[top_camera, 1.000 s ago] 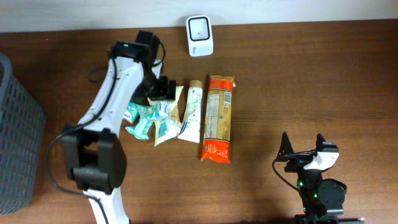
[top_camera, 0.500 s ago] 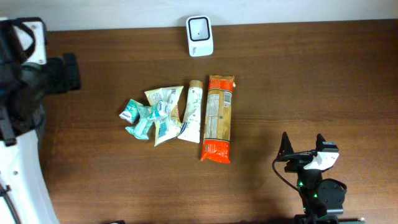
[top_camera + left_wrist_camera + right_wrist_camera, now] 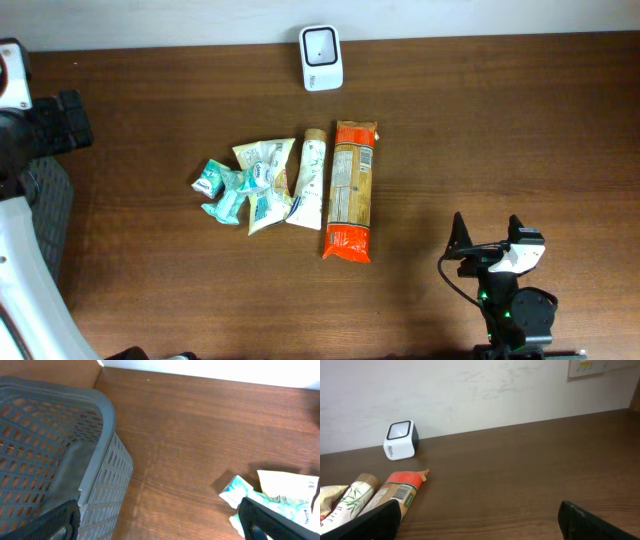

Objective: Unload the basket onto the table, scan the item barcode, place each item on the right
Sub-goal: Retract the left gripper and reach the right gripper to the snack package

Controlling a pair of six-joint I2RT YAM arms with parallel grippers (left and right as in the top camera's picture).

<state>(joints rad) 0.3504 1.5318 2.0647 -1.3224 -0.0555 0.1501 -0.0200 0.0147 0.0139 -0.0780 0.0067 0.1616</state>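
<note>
Centre, far edge of the brown wooden bench (image 3: 500,130): you see the small white box-shaped barcode scanner (image 3: 321,57), dark window facing up. Nearer you, the long orange plastic packet (image 3: 351,190) lies flat, printed label upward, just beside a cream printed tube (image 3: 309,180) and crumpled teal-and-white sachets (image 3: 240,185).

You will find no word or number here that can truly be read. The orange packet (image 3: 395,492) near the middle of the table (image 3: 520,470) carries a pale label panel with a barcode, its characters too small to make out. The white scanner (image 3: 400,440) by the far edge bears a short dark line of lettering low on its side, illegible. Print on the tube (image 3: 351,499) and the wall plate (image 3: 590,366) is equally unreadable.
</note>
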